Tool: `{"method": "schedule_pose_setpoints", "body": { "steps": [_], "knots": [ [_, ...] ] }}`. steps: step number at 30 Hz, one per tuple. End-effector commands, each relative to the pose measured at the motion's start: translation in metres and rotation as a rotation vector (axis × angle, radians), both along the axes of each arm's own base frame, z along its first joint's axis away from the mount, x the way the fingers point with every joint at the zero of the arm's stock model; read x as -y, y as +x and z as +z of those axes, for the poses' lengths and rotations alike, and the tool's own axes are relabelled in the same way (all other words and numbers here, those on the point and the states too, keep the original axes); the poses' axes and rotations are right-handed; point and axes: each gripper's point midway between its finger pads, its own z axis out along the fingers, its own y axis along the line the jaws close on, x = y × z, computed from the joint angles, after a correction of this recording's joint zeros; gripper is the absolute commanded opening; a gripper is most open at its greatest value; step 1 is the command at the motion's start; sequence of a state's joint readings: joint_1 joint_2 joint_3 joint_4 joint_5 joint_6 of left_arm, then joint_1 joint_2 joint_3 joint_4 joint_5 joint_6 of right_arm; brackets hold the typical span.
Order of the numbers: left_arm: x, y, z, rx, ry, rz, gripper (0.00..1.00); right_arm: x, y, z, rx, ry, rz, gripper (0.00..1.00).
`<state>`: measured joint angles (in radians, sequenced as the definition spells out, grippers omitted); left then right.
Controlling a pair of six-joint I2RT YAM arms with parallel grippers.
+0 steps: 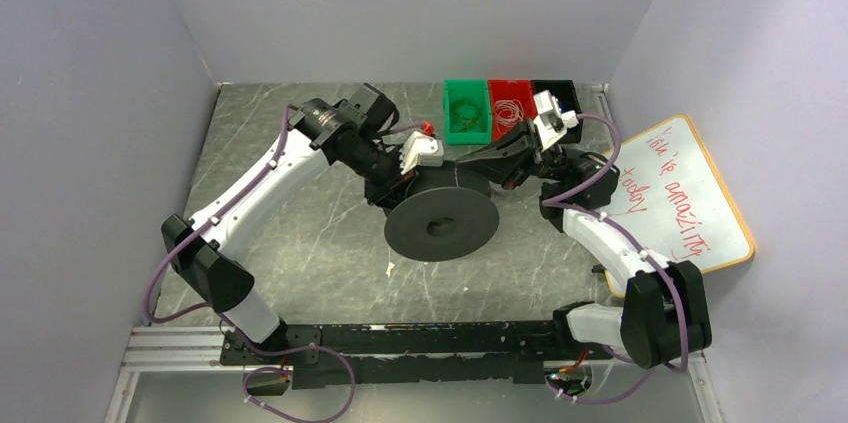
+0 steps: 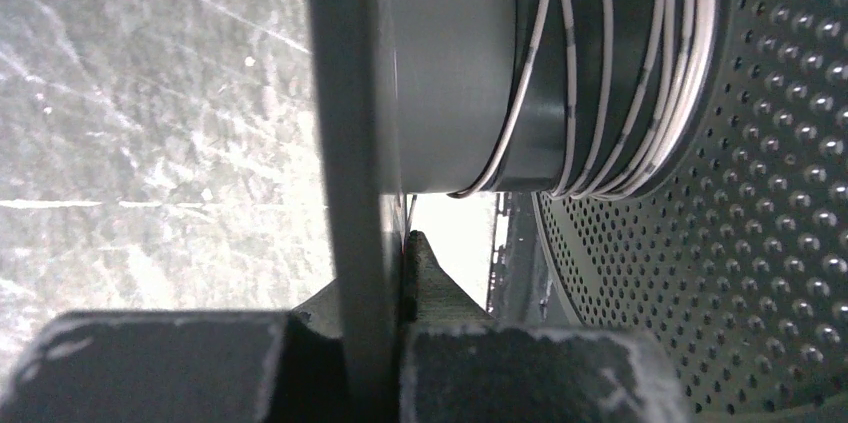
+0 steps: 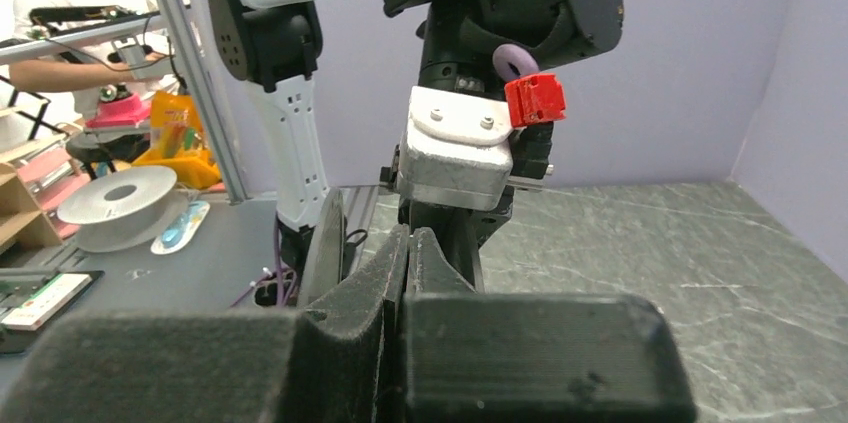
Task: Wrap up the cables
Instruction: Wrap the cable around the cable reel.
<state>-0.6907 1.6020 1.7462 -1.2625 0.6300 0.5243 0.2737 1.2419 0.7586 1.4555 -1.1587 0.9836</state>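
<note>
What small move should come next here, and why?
Probably wind one more turn onto the bare core. The left gripper clamps the spool by one flange, and the wire covers only one end of the core. The right gripper is shut; the wire runs from its fingertips to the spool.

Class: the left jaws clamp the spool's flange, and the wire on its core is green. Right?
Not green: the wire is whitish, as the left wrist view shows. The left jaws do clamp the spool's flange.
</note>
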Motion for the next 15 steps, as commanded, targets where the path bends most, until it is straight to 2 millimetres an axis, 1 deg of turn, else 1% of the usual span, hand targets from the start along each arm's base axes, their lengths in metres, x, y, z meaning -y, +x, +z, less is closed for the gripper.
{"method": "schedule_pose_setpoints", "body": {
  "steps": [1,3,6,11,15],
  "knots": [
    [0.012,-0.025,0.028,-0.057,-0.123,-0.131,0.02,0.003,-0.027,0.011,0.204,0.053,0.028,0.00],
    [0.013,-0.032,0.031,-0.093,-0.142,-0.158,0.02,0.003,-0.027,0.007,0.220,0.046,0.024,0.00],
    [0.015,-0.037,0.034,-0.122,-0.163,-0.179,0.02,0.003,-0.030,0.002,0.232,0.036,0.030,0.00],
    [0.017,-0.039,0.038,-0.175,-0.195,-0.188,0.02,0.003,-0.034,-0.005,0.263,0.014,0.023,0.00],
    [0.018,-0.040,0.047,-0.234,-0.251,-0.193,0.02,0.001,-0.037,-0.016,0.284,-0.016,0.035,0.00]
  ]
}}
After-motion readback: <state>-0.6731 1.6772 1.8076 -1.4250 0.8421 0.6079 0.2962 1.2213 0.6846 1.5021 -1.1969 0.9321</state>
